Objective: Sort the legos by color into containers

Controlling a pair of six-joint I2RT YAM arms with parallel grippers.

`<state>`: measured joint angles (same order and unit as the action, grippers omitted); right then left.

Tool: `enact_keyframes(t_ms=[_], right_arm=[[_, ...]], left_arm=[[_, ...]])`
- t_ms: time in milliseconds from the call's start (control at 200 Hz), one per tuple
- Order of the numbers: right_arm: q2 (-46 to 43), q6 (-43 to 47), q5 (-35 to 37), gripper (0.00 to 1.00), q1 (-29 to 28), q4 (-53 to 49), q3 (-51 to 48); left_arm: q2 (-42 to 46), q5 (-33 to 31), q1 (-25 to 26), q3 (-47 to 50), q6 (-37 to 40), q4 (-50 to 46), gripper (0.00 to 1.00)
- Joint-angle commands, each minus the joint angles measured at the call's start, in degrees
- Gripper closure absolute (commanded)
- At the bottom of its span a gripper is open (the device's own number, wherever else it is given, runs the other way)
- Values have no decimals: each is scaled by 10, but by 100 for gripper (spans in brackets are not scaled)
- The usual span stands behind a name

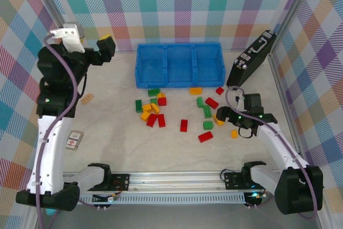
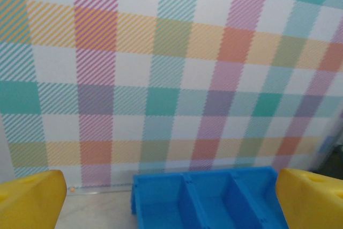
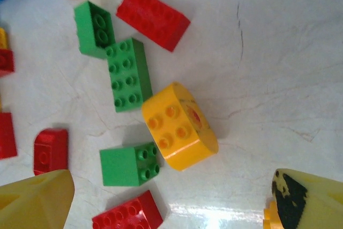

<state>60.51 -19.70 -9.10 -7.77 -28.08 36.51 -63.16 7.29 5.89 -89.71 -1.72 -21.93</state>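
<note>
Two robot arms stand at a table scattered with red, green and yellow legos [image 1: 161, 112]. The right pincer [image 3: 169, 191] hangs low over the table [image 1: 134, 148], its yellow fingers [image 3: 32, 199] spread wide with nothing held. Just ahead of it, centred between the fingers, lies a yellow round brick [image 3: 179, 126]. A green cube [image 3: 128, 164] sits hard against that brick on the left-finger side, and a long green brick [image 3: 127, 74] meets its far edge.

The left pincer [image 2: 171, 197] is raised high, also wide and empty, facing the checked wall [image 2: 171, 79]. The blue tray [image 2: 214, 197] lies below and ahead of it, and all three compartments look empty from above.

Sorting appears to be at its very start, with the right arm reaching for a first brick. Next it likely needs to advance and lower until the fingers straddle the round brick, then close without catching the green cube.
</note>
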Motion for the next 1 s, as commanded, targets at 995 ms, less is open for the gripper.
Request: enact_keyframes(t_ms=[995], right_arm=[[290, -24, 187, 40, -148, -77, 172]], left_arm=[[38, 105, 2, 6, 15, -223, 0]])
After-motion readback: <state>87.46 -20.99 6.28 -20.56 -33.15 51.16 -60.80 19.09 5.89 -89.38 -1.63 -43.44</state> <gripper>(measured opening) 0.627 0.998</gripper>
